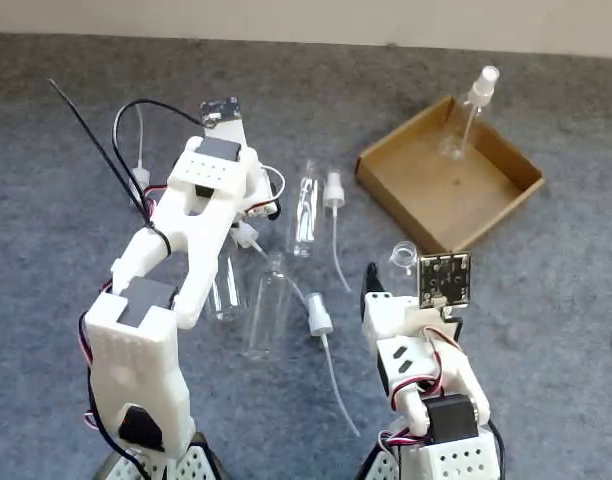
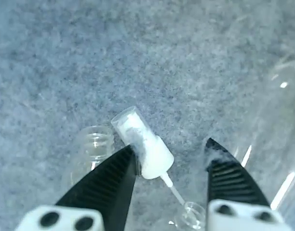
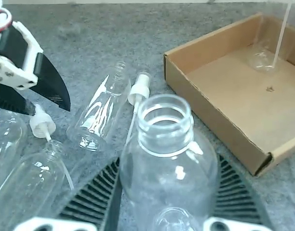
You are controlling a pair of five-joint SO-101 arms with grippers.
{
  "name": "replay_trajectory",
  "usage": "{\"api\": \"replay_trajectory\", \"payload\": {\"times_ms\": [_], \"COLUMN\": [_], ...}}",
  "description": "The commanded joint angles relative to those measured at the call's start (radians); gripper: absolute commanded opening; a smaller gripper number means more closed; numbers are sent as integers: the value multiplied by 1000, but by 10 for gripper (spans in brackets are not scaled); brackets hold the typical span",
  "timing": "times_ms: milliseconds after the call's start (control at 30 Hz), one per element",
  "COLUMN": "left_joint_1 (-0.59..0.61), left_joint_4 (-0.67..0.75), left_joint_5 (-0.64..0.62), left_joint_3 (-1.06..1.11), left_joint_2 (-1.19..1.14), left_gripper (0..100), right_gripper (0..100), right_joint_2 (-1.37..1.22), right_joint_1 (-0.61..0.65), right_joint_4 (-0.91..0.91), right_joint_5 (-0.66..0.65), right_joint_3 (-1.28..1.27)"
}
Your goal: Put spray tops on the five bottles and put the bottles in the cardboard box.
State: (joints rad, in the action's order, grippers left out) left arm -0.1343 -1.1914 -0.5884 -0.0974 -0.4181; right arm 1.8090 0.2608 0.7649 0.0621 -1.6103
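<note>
My left gripper [image 2: 170, 147] hangs open just above the carpet, its jaws on either side of a white spray top [image 2: 143, 144] that touches one finger [image 2: 116, 175]. An open bottle neck [image 2: 96, 140] lies right beside it. In the high view this gripper [image 1: 248, 228] sits among the lying bottles [image 1: 266, 305]. My right gripper [image 3: 167, 163] is shut on a clear bottle [image 3: 164, 120] held upright with no top on it, near the cardboard box [image 1: 506, 195]. One bottle with a spray top [image 1: 468, 112] stands in the box's far corner.
Another clear bottle [image 1: 306, 205] lies between the arms with a loose spray top [image 1: 334, 190] beside it. A second loose top [image 1: 319, 318] lies nearer the front, and a third [image 1: 141, 178] lies left of the left arm. Grey carpet covers the table.
</note>
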Motion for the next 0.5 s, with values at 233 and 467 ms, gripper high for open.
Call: {"api": "replay_trajectory", "payload": {"times_ms": [233,467], "left_joint_1": [82,74], "left_joint_4": [-78,-81], "left_joint_5": [-133,-133], "left_joint_3": [-48,-45], "left_joint_2": [12,8], "left_gripper": [189,189], "right_gripper": [199,199], "right_joint_2": [10,10], "right_joint_1": [-7,-7], "right_joint_4": [-25,-25], "right_joint_5": [0,0], "right_joint_3": [13,13]}}
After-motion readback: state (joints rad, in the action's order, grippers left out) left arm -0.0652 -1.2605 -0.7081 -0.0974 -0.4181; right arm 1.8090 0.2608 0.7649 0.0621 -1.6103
